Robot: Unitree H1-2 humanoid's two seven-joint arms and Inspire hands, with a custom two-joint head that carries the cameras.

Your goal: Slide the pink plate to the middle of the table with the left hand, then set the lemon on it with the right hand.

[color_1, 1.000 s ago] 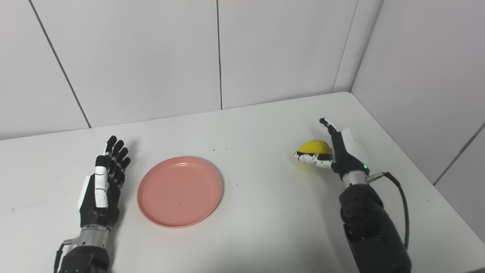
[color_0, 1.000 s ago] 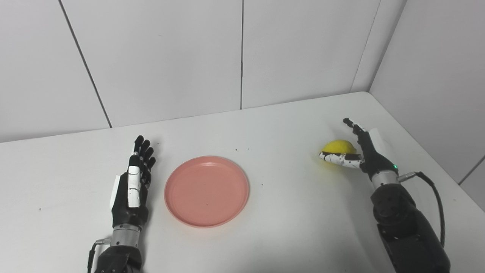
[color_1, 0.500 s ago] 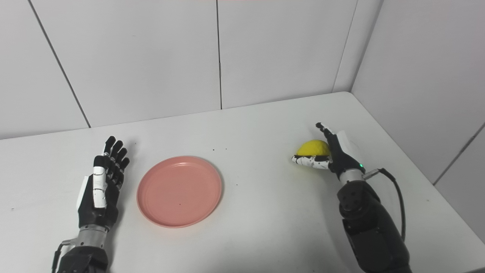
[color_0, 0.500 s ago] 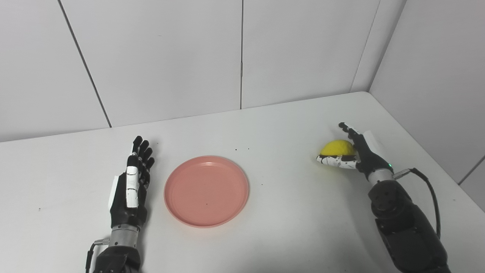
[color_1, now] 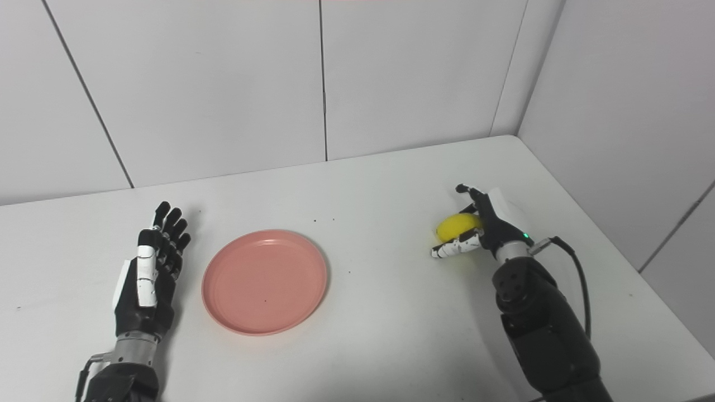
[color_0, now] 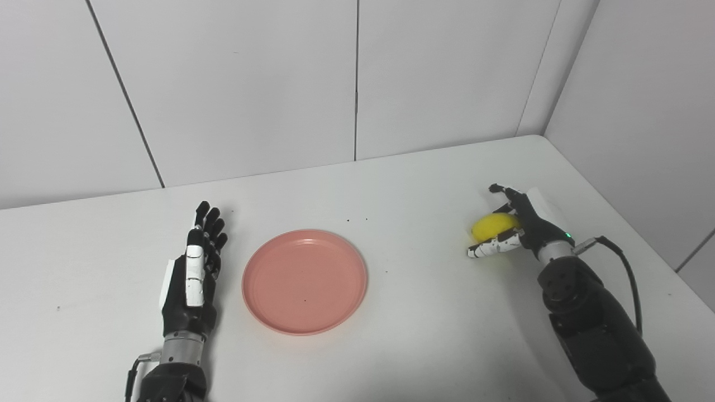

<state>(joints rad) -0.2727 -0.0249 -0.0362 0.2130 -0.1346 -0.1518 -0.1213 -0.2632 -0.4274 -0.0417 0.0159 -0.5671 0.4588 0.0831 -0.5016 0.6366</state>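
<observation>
Lemon step in hand: your right hand (color_0: 516, 229) cups lemon (color_0: 491, 226) at table right, grip not sealed. Pink plate (color_0: 304, 282) mid-table; left hand (color_0: 192, 273) spread beside it. Next: firm grasp, lift.

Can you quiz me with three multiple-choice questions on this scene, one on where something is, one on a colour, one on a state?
1. Where is the plate?
A. Just right of the left hand
B. Under the lemon
C. At the table's far right corner

2. What colour is the plate?
A. Blue
B. Pink
C. Green

3. What is the right hand doing?
A. Lying flat, away from everything
B. Pressing on the plate
C. Curled around the lemon

Answers:
1. A, it lies beside the left hand, apart from it.
2. B, it is plainly pink.
3. C, its fingers and thumb wrap the lemon; whether the lemon is lifted is unclear.
</observation>
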